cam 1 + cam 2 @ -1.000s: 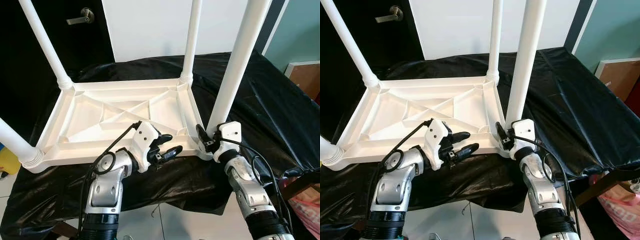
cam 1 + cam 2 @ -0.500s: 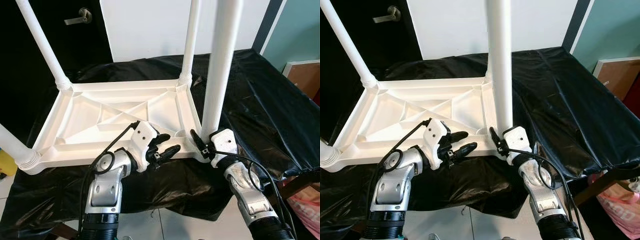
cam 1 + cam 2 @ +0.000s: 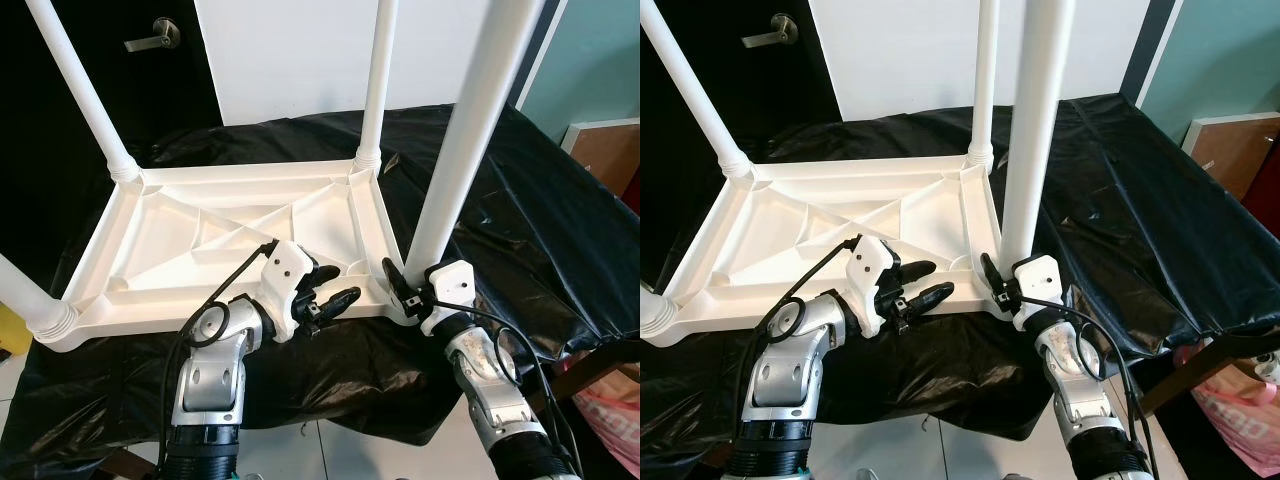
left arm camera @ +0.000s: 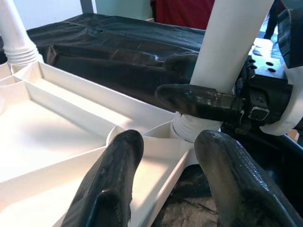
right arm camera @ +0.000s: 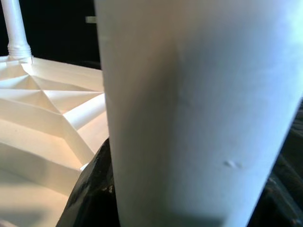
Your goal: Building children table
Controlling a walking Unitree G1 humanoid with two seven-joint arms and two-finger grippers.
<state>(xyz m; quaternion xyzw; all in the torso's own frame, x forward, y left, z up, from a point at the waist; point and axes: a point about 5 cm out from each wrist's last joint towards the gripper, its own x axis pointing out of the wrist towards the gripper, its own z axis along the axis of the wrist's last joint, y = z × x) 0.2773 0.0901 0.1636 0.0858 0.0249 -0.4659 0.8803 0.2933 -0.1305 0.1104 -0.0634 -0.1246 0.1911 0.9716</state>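
A white children's table (image 3: 200, 240) lies upside down on a black cloth (image 3: 540, 230), its legs pointing up. My right gripper (image 3: 415, 285) is shut on the base of the near-right leg (image 3: 470, 150), where it meets the corner socket; the leg leans a little to the right. In the right wrist view this leg (image 5: 189, 109) stands close, between the fingers. My left gripper (image 3: 343, 284) is open just above the table's near rim, to the left of that corner. In the left wrist view its fingers (image 4: 109, 184) point toward the leg (image 4: 232, 42).
Three other legs stand in the table's far-left (image 3: 85, 90), far-right (image 3: 375, 80) and near-left (image 3: 30, 295) corners. A dark door with a handle (image 3: 152, 35) is behind. A wooden cabinet (image 3: 610, 150) and a pink bag (image 3: 610, 420) are on the right. White tiled floor lies below the cloth's front edge.
The near-right leg swung nearly upright half a second ago and now leans right again, with the right gripper still on its base. The left gripper has hardly moved.
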